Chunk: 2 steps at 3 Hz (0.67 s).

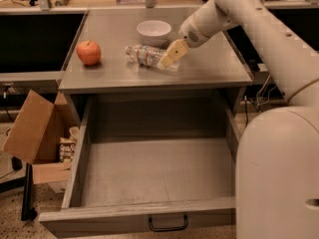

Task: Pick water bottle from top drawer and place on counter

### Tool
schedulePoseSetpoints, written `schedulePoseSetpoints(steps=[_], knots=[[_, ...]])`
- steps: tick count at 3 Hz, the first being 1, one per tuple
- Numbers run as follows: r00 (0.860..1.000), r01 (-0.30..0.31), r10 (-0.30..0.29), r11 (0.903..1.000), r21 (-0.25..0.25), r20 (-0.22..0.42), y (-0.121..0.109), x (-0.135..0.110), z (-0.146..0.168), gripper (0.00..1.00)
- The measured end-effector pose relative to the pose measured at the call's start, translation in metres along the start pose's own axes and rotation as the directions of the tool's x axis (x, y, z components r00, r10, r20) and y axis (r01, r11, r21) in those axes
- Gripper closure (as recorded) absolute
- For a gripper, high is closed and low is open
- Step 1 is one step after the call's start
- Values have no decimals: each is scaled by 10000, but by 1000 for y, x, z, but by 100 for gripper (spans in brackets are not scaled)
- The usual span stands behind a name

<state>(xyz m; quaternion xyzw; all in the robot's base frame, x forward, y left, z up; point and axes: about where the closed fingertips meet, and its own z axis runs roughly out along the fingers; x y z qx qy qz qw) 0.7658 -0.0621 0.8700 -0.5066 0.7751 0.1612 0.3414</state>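
The water bottle (143, 55) lies on its side on the counter (209, 66), cap end to the left, right of an apple and in front of a bowl. My gripper (169, 58) is at the bottle's right end, low over the counter, with the arm reaching in from the upper right. The top drawer (139, 217) is pulled fully out below the counter, with nothing in it; its dark handle (168, 224) shows on the front panel.
A red apple (88, 52) sits at the counter's left. A white bowl (153, 31) stands behind the bottle. An open cardboard box (30, 128) is on the floor left of the drawer. My white body (279, 173) fills the right foreground.
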Motion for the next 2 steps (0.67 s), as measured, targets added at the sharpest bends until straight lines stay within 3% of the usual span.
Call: schedulePoseSetpoints(steps=[2], knots=[[9907, -329, 184, 9938, 1061, 1347, -27, -8, -42, 0]])
